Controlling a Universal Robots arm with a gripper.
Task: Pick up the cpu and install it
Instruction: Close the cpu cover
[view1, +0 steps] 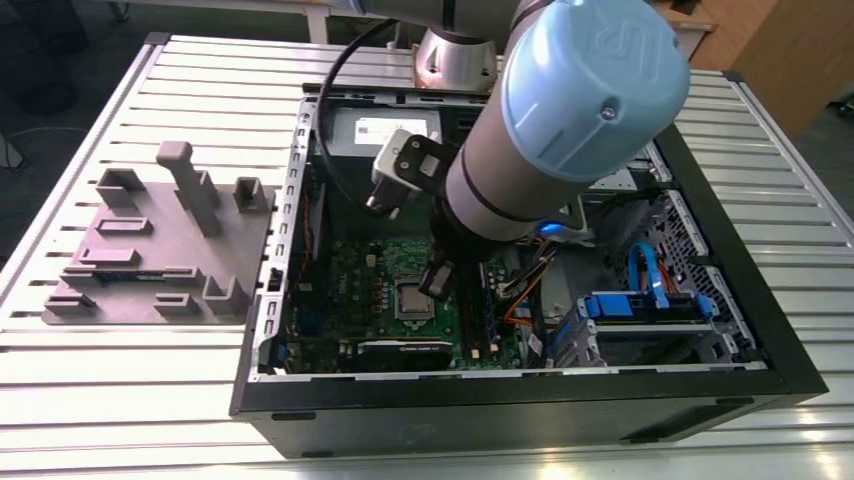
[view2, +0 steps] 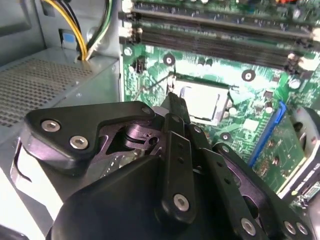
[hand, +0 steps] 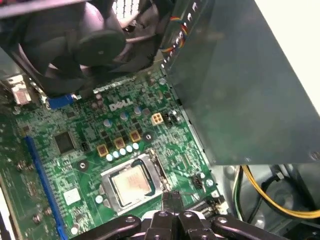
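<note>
Inside socket (hand: 131, 185), cpu (hand: 131, 181); gripper (hand: 172, 204) above.

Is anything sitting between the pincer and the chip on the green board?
Nothing visible. In both wrist views the chip lies bare in its metal-framed socket on the green board, and the pincer hangs just beside it with open board between them. The grey box stands off to one side.

- My pale blue arm joint (view1: 587, 90), cut off by the picture's edge, hides much of the black computer case (view1: 534, 420).
- My black gripper (hand: 172, 212) covers one corner of the metal-framed socket (hand: 131, 182).
</note>
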